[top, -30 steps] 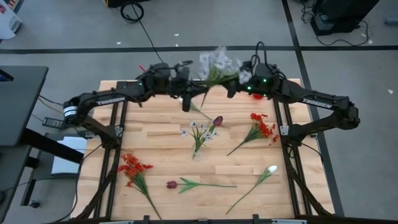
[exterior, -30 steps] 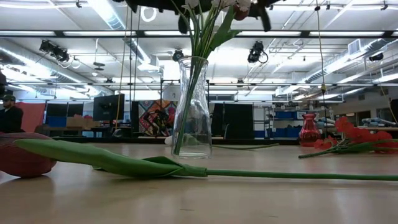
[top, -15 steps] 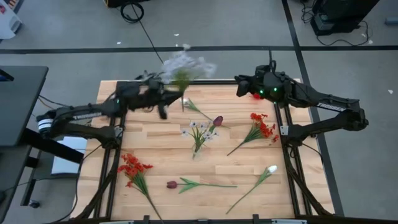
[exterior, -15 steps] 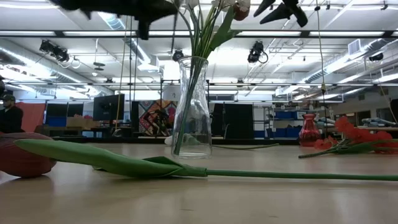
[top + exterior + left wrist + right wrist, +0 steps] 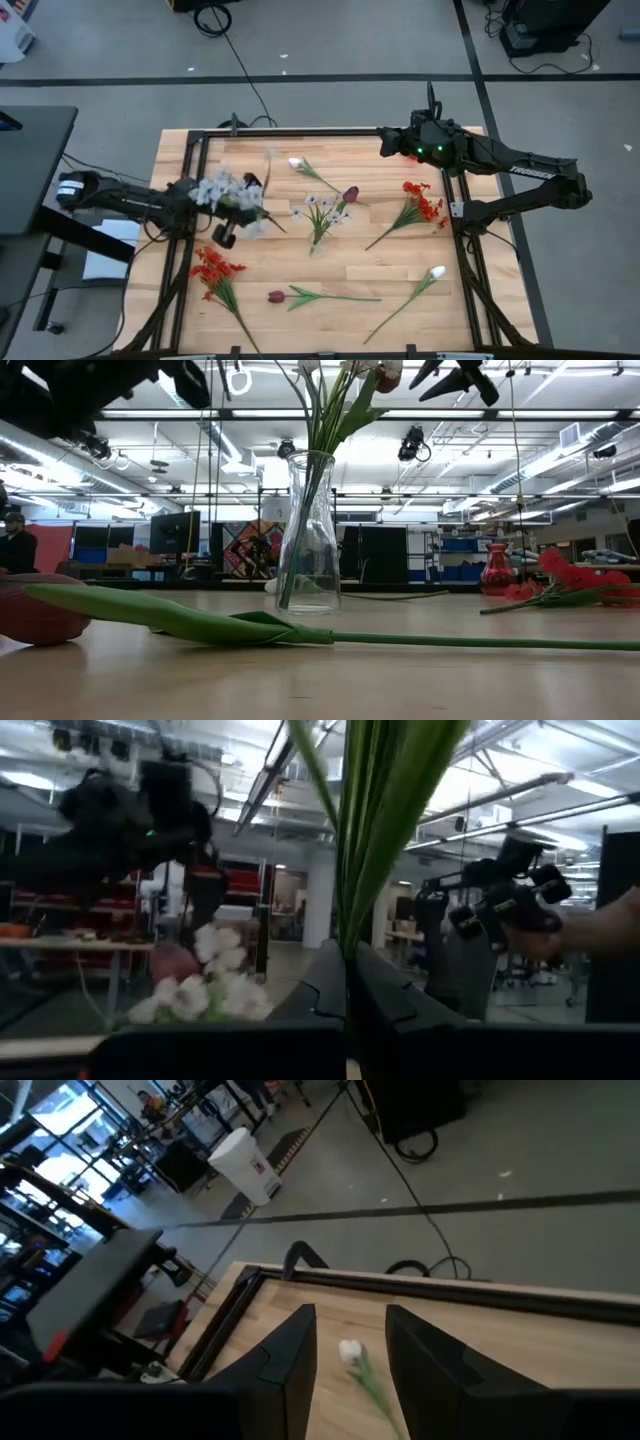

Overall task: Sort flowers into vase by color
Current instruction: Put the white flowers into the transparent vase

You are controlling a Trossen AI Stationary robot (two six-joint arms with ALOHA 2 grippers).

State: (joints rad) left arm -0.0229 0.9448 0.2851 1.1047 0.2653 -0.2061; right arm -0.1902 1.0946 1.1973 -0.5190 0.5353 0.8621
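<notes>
My left gripper [image 5: 238, 205] is shut on a bunch of pale lavender-white flowers [image 5: 222, 190] over the table's left side. My right gripper [image 5: 386, 140] is open and empty above the far edge; it also shows in its wrist view [image 5: 350, 1365]. In the low view a glass vase [image 5: 308, 530] stands on the table with green stems [image 5: 325, 420] in it. I can faintly make the vase out in the high view. On the table lie red clusters [image 5: 420, 205] [image 5: 212, 268], a maroon tulip and white buds [image 5: 437, 271] [image 5: 296, 163]. My left gripper pinches the bunch's green stems [image 5: 352, 935] between its two fingers. The fingers lie level, pointing toward the table's right, across the stems. The stems stand upright with the blooms above the fingers, clear of the table. The stems' lower ends are hidden.
A red vase [image 5: 412, 155] stands at the far right, close under my right gripper; it also shows in the low view [image 5: 497, 568]. A black frame [image 5: 300, 131] runs along the table's far and side edges. A person [image 5: 14, 545] stands in the room beyond.
My left gripper has swung fast from above the table's far middle toward the left and near edges. It has carried the pale flower bunch along upright. My right gripper has drawn back a little toward the right edge and then kept still.
</notes>
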